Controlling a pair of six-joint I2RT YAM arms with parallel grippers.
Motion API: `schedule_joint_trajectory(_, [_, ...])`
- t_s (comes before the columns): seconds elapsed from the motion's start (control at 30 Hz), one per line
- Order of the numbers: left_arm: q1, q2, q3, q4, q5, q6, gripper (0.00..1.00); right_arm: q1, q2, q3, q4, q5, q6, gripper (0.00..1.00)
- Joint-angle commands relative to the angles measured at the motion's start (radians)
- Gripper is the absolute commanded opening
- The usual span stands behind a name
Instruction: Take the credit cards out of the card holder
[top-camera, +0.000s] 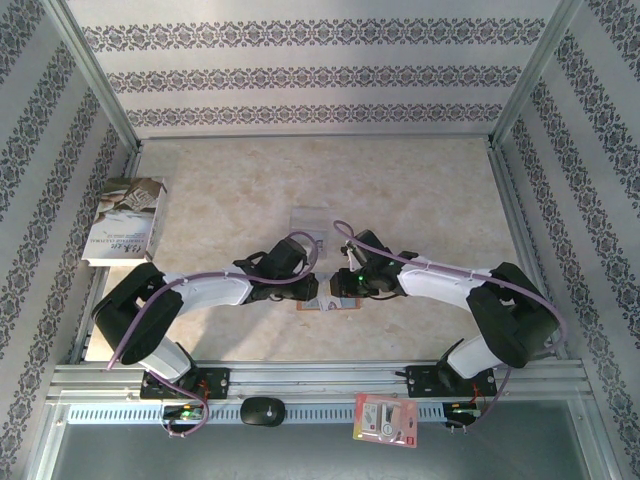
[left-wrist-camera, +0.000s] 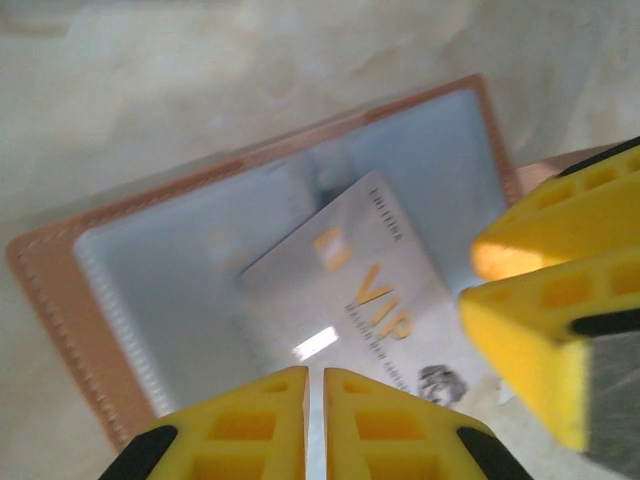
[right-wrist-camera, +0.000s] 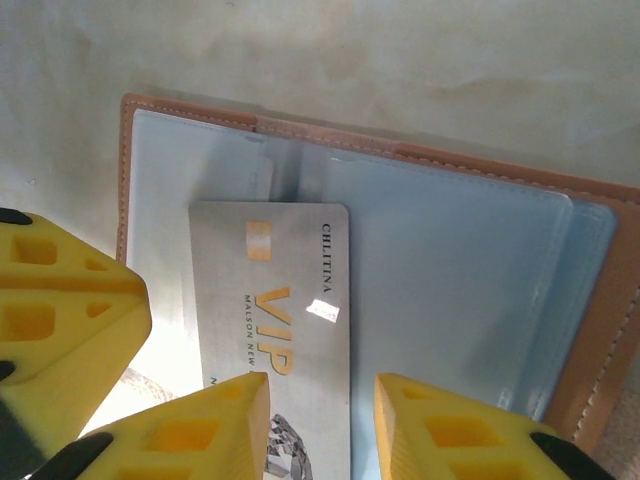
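One credit card (right-wrist-camera: 290, 250) reading "CHILTINA VIP" lies on the open card holder below left claw (left-wrist-camera: 315, 385); right claw (right-wrist-camera: 320, 388) apart.

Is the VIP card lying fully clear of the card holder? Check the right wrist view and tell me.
No, the VIP card lies overlapping the grey-blue lining of the open card holder.

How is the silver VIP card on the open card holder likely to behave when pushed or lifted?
Probably stiff: the VIP card lies flat with straight edges, so it should slide without folding. Likely slippery, given the glossy glare on its face and the smooth lining of the card holder. Thin and flat, it may be hard to pinch.
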Motion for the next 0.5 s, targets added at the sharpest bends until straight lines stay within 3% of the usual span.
schedule_joint_trajectory(0.0, [-0.018, 0.018, 0.032, 0.023, -0.003, 0.004, 0.10, -0.017, -0.021, -0.017, 0.023, -0.025, -0.002, 0.33])
schedule_joint_trajectory(0.47, [0.000, 0.105, -0.017, 0.063, -0.032, -0.028, 0.00, -0.033, 0.012, -0.024, 0.045, -0.087, -0.001, 0.34])
